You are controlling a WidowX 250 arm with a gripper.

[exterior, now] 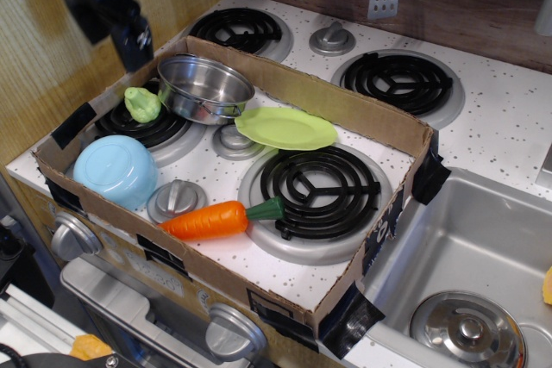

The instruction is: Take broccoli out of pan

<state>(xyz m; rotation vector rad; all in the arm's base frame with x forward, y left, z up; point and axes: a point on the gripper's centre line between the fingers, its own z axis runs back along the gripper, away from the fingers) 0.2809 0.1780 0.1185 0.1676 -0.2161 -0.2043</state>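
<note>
The broccoli [142,105] is a small pale lime-green lump. It lies on the back-left burner inside the cardboard tray, just left of the pan and outside it. The pan [207,84] is a small shiny steel pot, upright, with nothing in it. My gripper [132,47] is dark and blurred at the top left. It hangs above and slightly behind the broccoli, clear of it, and holds nothing. Its fingers look parted.
A light blue bowl [115,170] lies upside down at the front left. A lime-green plate [286,127] sits right of the pan. An orange carrot [211,219] lies at the front. The cardboard tray wall [345,109] rings them. A sink [483,247] is at the right.
</note>
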